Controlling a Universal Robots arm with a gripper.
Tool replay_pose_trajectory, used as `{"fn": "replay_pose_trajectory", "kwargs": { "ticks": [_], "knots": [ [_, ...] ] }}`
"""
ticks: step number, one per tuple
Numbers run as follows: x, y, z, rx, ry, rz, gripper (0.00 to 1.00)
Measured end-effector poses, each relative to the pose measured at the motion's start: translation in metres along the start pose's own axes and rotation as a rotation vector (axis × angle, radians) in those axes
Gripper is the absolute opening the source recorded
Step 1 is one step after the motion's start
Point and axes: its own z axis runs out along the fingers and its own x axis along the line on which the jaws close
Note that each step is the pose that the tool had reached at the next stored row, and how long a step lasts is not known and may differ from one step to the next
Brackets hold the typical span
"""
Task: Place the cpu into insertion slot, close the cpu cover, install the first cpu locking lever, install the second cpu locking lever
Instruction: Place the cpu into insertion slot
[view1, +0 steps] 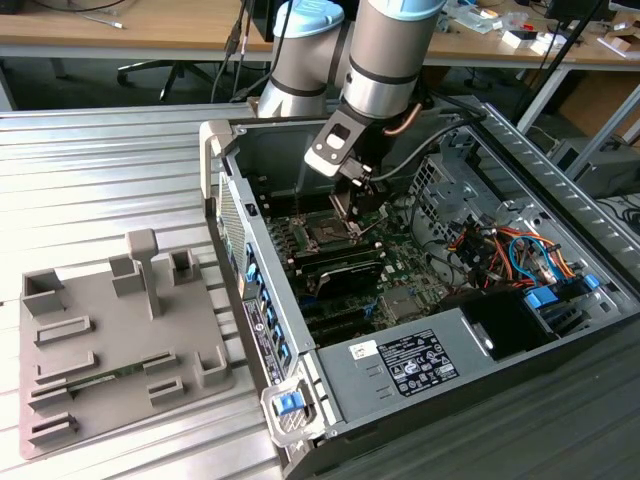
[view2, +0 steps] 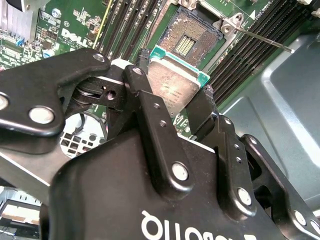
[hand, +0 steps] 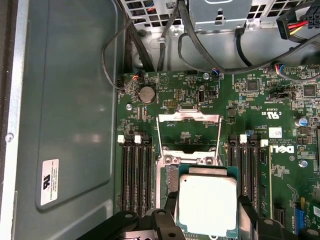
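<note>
The cpu is a small square chip with a dull silver top and a green edge, and my gripper is shut on it by two opposite sides. It hangs tilted just above the insertion slot, whose dark contact field lies bare. In the first wrist view the cpu covers most of the slot, with black fingers on either side. The cpu cover stands flipped open beyond the slot. In the exterior view the gripper reaches down into the computer case over the slot.
A thin locking lever sticks out beside the slot. Long black memory slots flank it on both sides. Coloured cables and a power supply fill the case's right. A grey fixture tray lies on the exterior view's left.
</note>
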Motion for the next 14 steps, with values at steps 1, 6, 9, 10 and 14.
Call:
{"fn": "replay_pose_trajectory", "kwargs": {
  "ticks": [1,6,9,10,14],
  "knots": [
    [0.0000,0.0000,0.0001,0.0000,0.0000,0.000,0.55],
    [0.0000,-0.0001,0.0011,0.0000,-0.0001,0.000,0.55],
    [0.0000,-0.0002,0.0015,0.0000,-0.0001,0.000,0.55],
    [0.0000,-0.0002,0.0018,0.0000,-0.0001,0.000,0.55],
    [-0.0001,-0.0003,0.0026,0.0001,-0.0001,0.000,0.55]
  ]
}}
